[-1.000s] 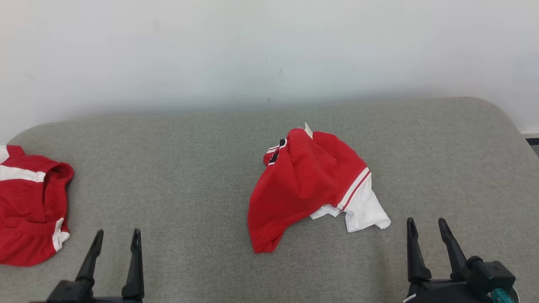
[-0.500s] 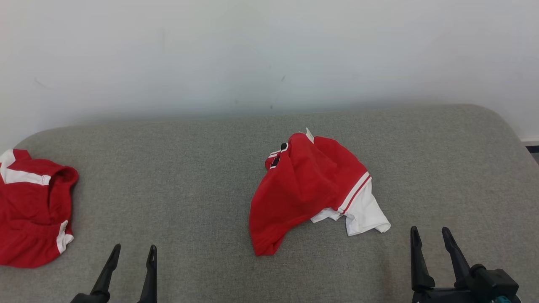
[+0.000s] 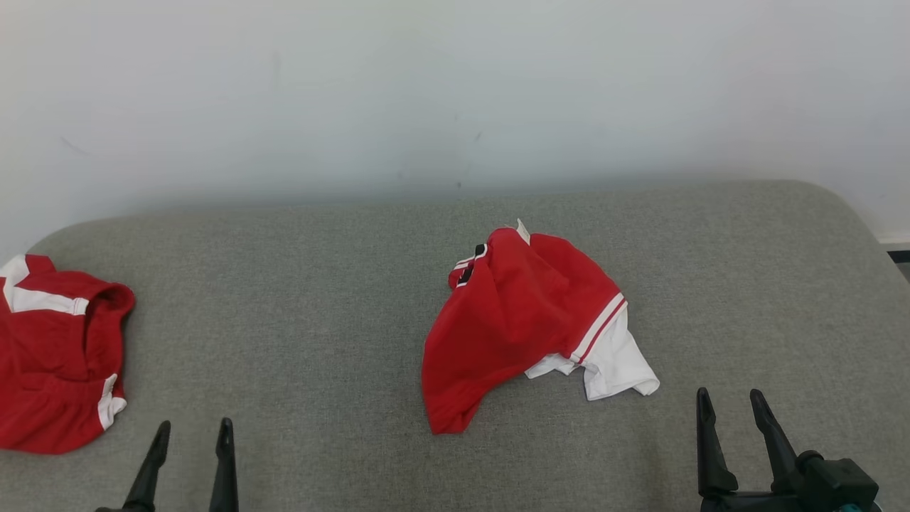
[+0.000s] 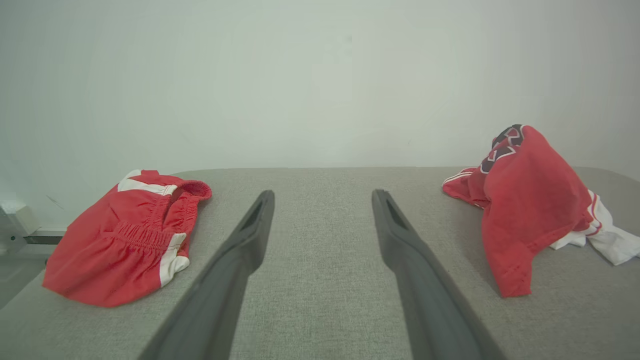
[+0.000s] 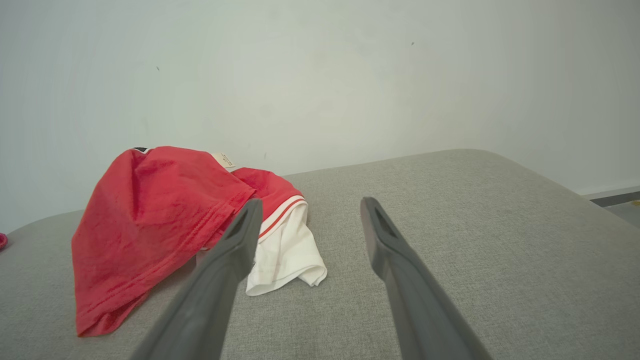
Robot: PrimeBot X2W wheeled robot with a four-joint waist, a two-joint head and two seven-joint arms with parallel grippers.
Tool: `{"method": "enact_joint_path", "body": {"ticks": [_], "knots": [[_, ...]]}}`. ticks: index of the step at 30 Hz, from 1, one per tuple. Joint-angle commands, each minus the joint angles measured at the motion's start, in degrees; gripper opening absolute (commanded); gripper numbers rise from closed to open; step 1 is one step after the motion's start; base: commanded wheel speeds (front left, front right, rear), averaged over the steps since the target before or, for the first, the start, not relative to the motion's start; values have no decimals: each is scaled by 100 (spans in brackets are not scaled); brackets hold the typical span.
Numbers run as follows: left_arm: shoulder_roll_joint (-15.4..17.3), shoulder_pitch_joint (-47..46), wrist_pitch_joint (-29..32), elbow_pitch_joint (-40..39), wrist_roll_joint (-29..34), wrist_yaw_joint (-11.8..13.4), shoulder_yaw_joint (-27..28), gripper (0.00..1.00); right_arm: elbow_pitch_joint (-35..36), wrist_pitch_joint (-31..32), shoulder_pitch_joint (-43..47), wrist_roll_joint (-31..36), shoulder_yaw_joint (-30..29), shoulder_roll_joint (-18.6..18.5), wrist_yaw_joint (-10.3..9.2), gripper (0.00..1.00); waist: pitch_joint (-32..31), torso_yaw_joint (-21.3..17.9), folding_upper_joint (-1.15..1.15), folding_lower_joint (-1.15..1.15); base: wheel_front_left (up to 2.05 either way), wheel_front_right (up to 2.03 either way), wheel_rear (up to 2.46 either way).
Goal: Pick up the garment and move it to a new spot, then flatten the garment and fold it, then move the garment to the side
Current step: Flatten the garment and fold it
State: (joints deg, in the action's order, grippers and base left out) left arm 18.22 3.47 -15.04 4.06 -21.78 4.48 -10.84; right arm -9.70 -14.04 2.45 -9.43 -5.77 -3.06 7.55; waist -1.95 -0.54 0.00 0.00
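Since the garment (image 3: 519, 327) lies crumpled just right of frame centre, its white sleeve (image 3: 615, 363) toward the lower right, the right gripper (image 3: 729, 395) there is nearer than the left gripper (image 3: 195, 424) at lower left; both stand wide and empty.

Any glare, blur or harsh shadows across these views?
Head view: soft even light, no glare, middle garment sharp with a faint shadow. Left wrist view: left gripper stretched by the wide lens. Right wrist view: right gripper likewise, garment clear.
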Motion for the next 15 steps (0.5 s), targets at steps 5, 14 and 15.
{"method": "enact_joint_path", "body": {"ticks": [5, 14, 15], "knots": [[-92, 161, -19, -80, 9, 11, 263, 100, 7, 45, 82, 47, 26, -10, -12, 100, -36, 7, 0, 0, 0, 0, 0], [-218, 265, -20, -102, 82, -30, 517, 100, 7, 71, 125, 51, 86, -32, -12, 100, -83, 11, 0, 0, 0, 0, 0], [-225, 281, -20, -94, 108, -46, 529, 100, 12, 75, 128, 51, 88, -32, -12, 100, -89, 10, 0, 0, 0, 0, 0]]}}
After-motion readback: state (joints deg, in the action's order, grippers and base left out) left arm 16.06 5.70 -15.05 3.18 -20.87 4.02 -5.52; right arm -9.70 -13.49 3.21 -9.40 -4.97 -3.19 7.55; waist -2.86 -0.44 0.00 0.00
